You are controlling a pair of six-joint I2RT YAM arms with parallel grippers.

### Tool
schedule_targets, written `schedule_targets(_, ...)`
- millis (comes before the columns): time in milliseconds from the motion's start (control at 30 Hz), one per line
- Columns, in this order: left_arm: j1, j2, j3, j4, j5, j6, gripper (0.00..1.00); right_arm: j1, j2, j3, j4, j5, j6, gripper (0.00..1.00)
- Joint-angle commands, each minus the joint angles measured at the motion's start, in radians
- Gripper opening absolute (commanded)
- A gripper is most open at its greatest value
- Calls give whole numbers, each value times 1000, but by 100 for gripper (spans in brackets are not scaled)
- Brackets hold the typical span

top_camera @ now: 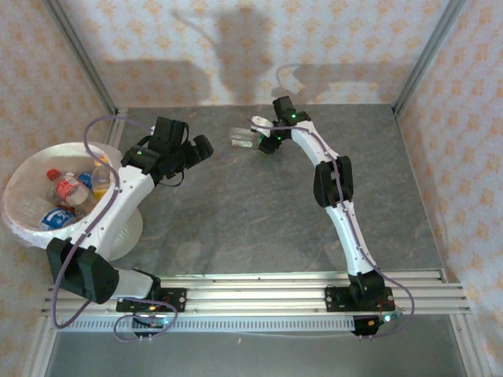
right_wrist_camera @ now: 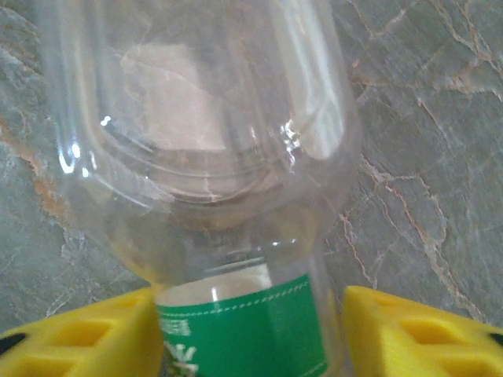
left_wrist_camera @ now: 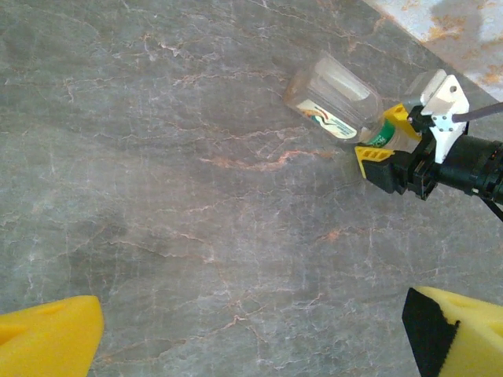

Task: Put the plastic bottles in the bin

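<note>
Lifting is the step now, I think, – says Ana. – The right gripper (right_wrist_camera: 247, 334) has its yellow pads (right_wrist_camera: 409, 330) against both sides of the green-label bottle (right_wrist_camera: 212, 157), at the label, so it looks closed on it. This bottle lies on its side on the grey tabletop (top_camera: 236, 212), at the far middle, well apart from the bin (top_camera: 17, 206).

– Then it should rise slowly and straight, – answers Tomas. – The plastic looks thin and smooth. I think it can slip, or bend if the squeeze is too strong. And the way to the bin is long, across the table to the left.

– And the left gripper (left_wrist_camera: 251, 338)?

– Its fingers stand wide apart with nothing between them, above bare tabletop, between the bin and the bottle. I would keep it aside.

– What is in the bin?

– A white bag lines it, and several bottles lie inside: one with a red cap (top_camera: 53, 174), one with a blue label (top_camera: 56, 220), one with an orange label (top_camera: 100, 182). There is room for more.
</note>
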Motion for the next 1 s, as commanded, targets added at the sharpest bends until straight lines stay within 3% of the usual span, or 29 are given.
schedule_targets(0,-4,3,7,6,-13,2,100,3,-59,-45,4,-14,-27,48)
schedule_targets(200,-5,-3,-9,25,5,3,100,4,-214,-229,31,-17,-43,31)
schedule_targets(300,-4,-19,-64,124,64,-25,100,4,-361,-431,138,-2,16,25)
schedule_targets(500,-4,-42,-165,376,229,-125,100,16,-817,-1063,623,15,316,24)
schedule_targets(600,-9,-40,-192,510,334,-176,100,45,-1018,-1308,773,22,473,21)
schedule_targets(733,-41,-43,-223,684,425,-229,100,137,-1246,-1543,881,142,689,17)
schedule_targets(833,-82,-57,-222,721,408,-218,100,186,-1378,-1687,974,196,840,17)
schedule_targets(967,-132,-76,-228,777,375,-209,100,204,-1473,-1752,968,276,939,17)
